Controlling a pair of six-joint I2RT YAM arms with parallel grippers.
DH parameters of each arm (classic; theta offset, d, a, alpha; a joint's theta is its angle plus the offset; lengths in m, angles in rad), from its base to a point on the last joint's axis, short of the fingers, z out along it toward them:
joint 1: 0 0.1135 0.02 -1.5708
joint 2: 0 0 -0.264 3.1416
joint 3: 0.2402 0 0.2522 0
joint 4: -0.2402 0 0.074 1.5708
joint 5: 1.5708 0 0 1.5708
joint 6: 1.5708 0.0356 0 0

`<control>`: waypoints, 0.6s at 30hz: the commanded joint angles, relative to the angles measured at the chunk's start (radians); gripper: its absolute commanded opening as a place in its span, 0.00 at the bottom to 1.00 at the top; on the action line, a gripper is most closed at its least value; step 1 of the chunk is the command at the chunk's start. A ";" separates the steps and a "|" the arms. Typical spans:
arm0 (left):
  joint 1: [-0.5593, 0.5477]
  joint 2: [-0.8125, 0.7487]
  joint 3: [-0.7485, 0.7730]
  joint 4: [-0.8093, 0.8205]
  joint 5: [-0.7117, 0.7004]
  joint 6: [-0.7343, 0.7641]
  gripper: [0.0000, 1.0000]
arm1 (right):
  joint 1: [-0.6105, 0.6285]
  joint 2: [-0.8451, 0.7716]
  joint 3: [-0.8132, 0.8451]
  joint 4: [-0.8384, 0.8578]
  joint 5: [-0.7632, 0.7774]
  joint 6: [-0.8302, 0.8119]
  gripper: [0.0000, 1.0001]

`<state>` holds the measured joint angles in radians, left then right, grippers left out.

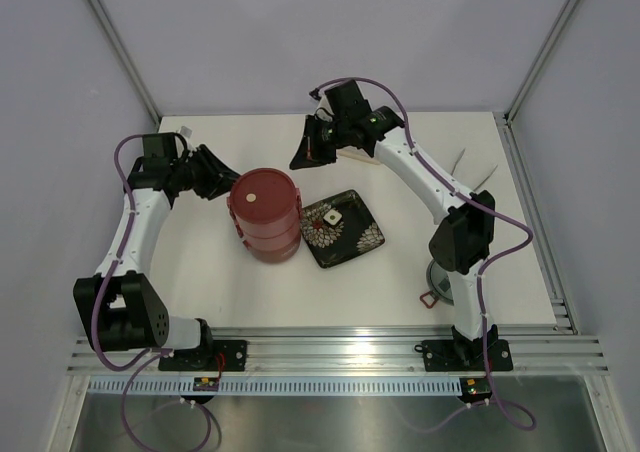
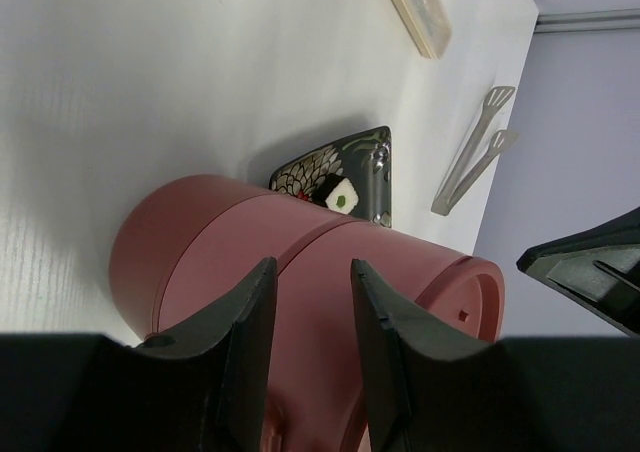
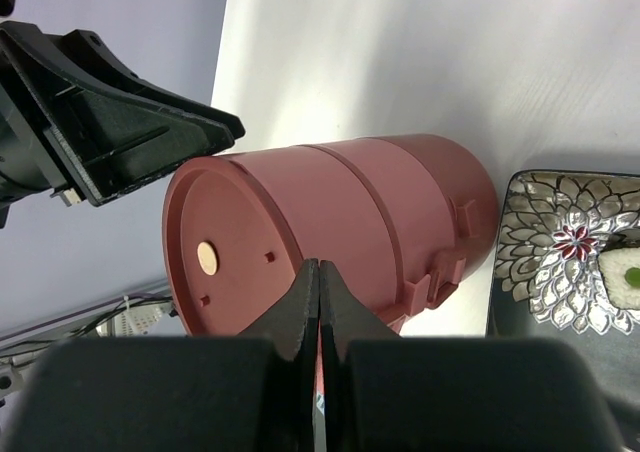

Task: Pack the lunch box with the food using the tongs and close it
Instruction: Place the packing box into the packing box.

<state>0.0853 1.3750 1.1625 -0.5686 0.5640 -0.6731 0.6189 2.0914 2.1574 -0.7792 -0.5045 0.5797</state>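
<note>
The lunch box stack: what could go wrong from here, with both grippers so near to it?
1. The left gripper, jaws open, sits at the side of the tall lunch box; a sideways push may tip it onto the plate.
2. The shut right gripper is near its top; the two arms may collide.

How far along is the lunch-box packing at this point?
Done: three bowls are stacked under a flat lid, the plate holds only a white square, and the tongs lie off to the side. In hand: left fingers stand open beside the stack; right fingers are shut, empty, close by. Left: the grey handled lid sits by the right arm's base, not yet on the stack.
</note>
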 commanded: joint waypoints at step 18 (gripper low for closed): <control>-0.007 -0.160 0.266 -0.125 -0.277 0.121 0.51 | 0.127 0.025 0.370 -0.273 0.264 -0.221 0.00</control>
<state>0.0803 1.2633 1.3930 -0.6952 0.3439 -0.5766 0.7116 2.0979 2.4435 -0.9791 -0.3019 0.4332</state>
